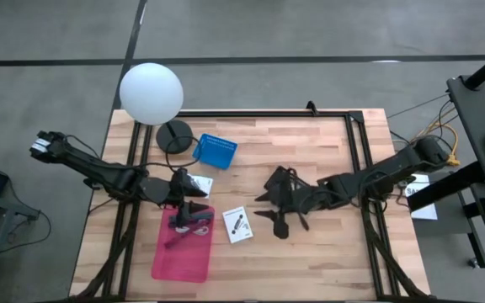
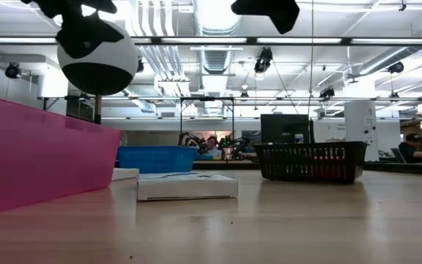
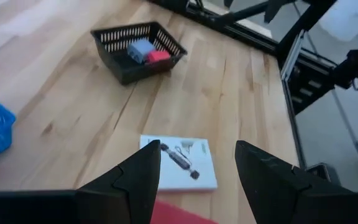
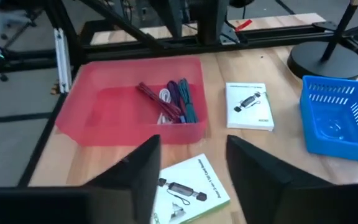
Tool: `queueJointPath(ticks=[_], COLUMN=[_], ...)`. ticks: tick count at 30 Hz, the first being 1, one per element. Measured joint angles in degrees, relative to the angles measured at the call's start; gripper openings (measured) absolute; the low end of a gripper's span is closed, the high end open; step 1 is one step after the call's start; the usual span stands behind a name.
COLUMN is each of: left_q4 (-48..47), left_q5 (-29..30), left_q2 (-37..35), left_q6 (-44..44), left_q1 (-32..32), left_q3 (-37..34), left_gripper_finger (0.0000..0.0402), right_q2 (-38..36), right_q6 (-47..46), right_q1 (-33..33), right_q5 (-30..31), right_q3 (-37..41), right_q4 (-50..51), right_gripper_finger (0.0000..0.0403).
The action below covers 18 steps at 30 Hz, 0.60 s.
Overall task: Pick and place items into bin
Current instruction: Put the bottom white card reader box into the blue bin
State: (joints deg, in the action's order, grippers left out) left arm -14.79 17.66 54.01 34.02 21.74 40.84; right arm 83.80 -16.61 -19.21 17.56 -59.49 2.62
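Note:
The pink bin lies near the table's near-left part; magenta, purple, teal and white cables lie on its floor. My left gripper hovers open over the bin's far end. A white box with black marks lies flat beside the bin, and a second box lies farther off. A black mesh basket holds a pale-blue and a pink cube. My right gripper hangs open above the table by that basket, beside the nearer box.
A blue mesh basket sits toward the far edge beside a lamp's round base, with its white globe above. A black frame runs around the table. Bare wood lies near the near edge.

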Motion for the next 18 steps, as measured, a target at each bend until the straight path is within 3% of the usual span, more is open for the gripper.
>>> queueJointPath(ticks=[8, 14, 18], left_q4=[8.22, 8.39, 8.80], left_q5=[0.84, 0.70, -1.14], left_q2=[7.71, 13.32, 15.81], left_q6=[-3.25, -2.90, -2.88], left_q1=[-0.20, -1.25, -2.69], left_q3=[0.29, 2.01, 2.72], left_gripper_finger=[0.0191, 0.0191, 0.0191], right_q2=[6.90, 10.86, 12.78], right_q6=[1.29, 1.23, -0.85], right_q1=[-1.59, -2.75, -3.18], right_q5=[0.57, -0.47, -4.27], right_q3=[-4.10, -6.09, -6.09], right_q4=[0.31, 0.20, 0.21], right_gripper_finger=[0.0024, 0.0012, 0.0013])
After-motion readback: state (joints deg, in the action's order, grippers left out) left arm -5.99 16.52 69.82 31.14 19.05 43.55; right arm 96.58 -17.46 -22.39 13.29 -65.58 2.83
